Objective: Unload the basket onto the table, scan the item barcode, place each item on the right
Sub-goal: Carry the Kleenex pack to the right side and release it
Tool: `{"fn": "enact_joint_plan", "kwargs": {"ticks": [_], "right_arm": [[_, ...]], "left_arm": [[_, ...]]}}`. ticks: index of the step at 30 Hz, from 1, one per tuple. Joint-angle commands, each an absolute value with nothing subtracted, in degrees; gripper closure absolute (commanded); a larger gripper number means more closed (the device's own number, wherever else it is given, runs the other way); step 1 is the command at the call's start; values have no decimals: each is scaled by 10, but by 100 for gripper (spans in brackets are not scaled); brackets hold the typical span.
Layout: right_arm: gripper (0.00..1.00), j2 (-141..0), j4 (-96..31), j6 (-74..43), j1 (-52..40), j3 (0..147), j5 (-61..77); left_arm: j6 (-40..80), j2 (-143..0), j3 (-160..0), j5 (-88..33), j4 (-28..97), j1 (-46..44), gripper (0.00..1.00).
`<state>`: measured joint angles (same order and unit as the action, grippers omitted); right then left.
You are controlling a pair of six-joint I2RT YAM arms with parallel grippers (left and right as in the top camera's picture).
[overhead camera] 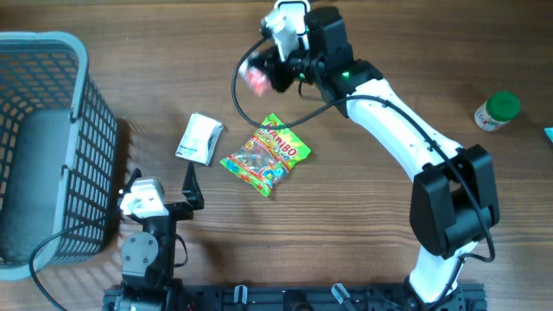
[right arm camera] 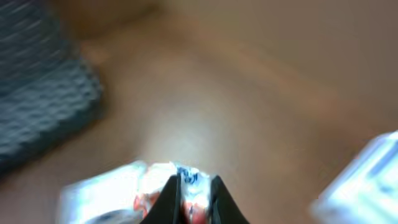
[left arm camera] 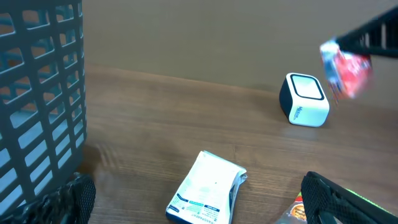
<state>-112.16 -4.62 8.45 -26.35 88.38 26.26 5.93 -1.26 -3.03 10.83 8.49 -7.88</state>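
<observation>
Nearest your base, the left end effector (overhead camera: 162,182) is held well above the wood-grain desk (overhead camera: 346,229) with its jaws spread wide and nothing between them. In its wrist view, the two dark fingertips (left arm camera: 76,198) sit at the bottom corners of the picture.

Just ahead of it a white pouch (overhead camera: 200,138) with blue print lies flat on the boards. To the right of that lies a green Haribo bag (overhead camera: 266,155), apart from the pouch. On your left, the grey mesh basket (overhead camera: 86,95) stands at the desk's edge, and its wall fills the left side of the left wrist view.

Farther out, the right end effector (overhead camera: 268,74) is raised above the desk and clenched on the small red-and-white packet (overhead camera: 257,79), the item to be scanned. Its wrist view is motion-blurred, but you can make out the packet pinched between the two fingers. From the left wrist, the packet hangs in the air just up and right of the white-and-navy scanner (left arm camera: 305,99), not touching it. The scanner stands on the desk near the back.

A green-capped bottle (overhead camera: 497,111) lies well off to the right. Behind the scanner, the desk ends at a plain brown backdrop (left arm camera: 205,37).
</observation>
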Motion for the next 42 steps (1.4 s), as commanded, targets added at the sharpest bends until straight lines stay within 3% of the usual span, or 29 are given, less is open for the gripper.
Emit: {"fn": "enact_joint_plan", "kwargs": {"ticks": [1, 6, 15, 18, 24, 28, 32, 37, 42], "right_arm": [[95, -1120, 18, 290, -268, 889, 44], [95, -1170, 186, 428, -268, 889, -85], [95, -1311, 410, 633, -268, 889, -111], [95, -1339, 419, 666, -268, 890, -116], [95, -1346, 433, 618, -268, 890, -128], [96, -1331, 488, 536, -268, 890, -220], [96, -1287, 487, 549, -259, 890, -341], [96, -1264, 469, 670, -181, 890, -489], [96, -1264, 364, 605, -53, 890, -580]], "left_arm": [[65, -11, -25, 114, 81, -81, 0], [65, -11, -25, 114, 81, -81, 0], [65, -11, -25, 114, 81, -81, 0], [65, -11, -25, 114, 81, -81, 0], [65, -11, -25, 114, 81, -81, 0], [65, -11, -25, 114, 81, -81, 0], [65, -11, -25, 114, 81, -81, 0], [65, -11, -25, 114, 81, -81, 0], [65, -11, -25, 114, 81, -81, 0]]}}
